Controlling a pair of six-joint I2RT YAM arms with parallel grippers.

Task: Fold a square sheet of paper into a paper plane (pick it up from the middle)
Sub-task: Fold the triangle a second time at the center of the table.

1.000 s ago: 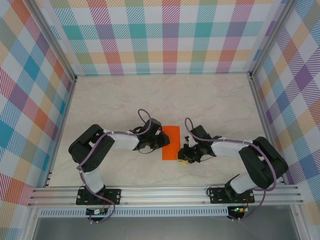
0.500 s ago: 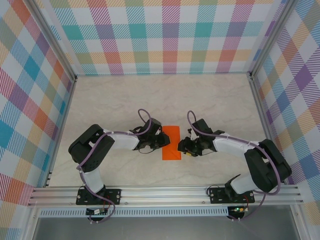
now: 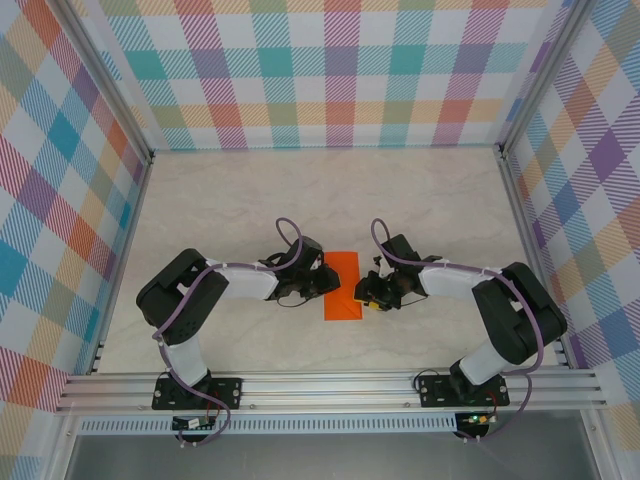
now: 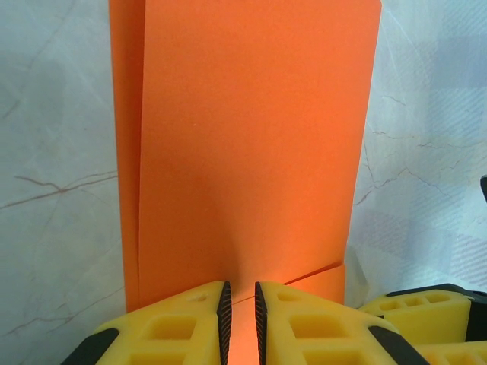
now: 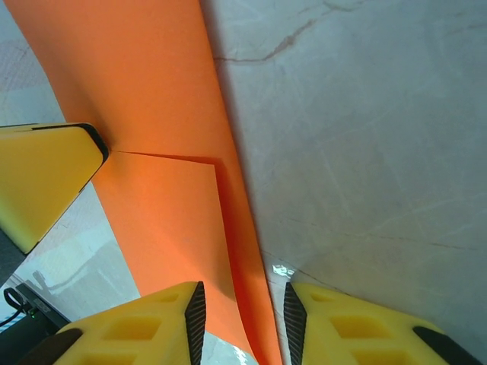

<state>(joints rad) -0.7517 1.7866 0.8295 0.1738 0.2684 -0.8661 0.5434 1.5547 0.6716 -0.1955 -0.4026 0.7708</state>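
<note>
Orange sheet of paper (image 4: pixel 243 137): my left gripper (image 4: pixel 241 295) presses on its middle as anchor; right gripper (image 5: pixel 242 300), part-open, straddles an edge, probably to crease.

In my left wrist view, the square sheet of paper (image 4: pixel 243 152) runs off the top edge. Its near end disappears behind my left tool (image 4: pixel 240 312), hiding any pinch. By my right tool (image 5: pixel 240 323), the picture cuts the sheet off top and bottom. From above, fingertip contact is too small to judge.
</note>
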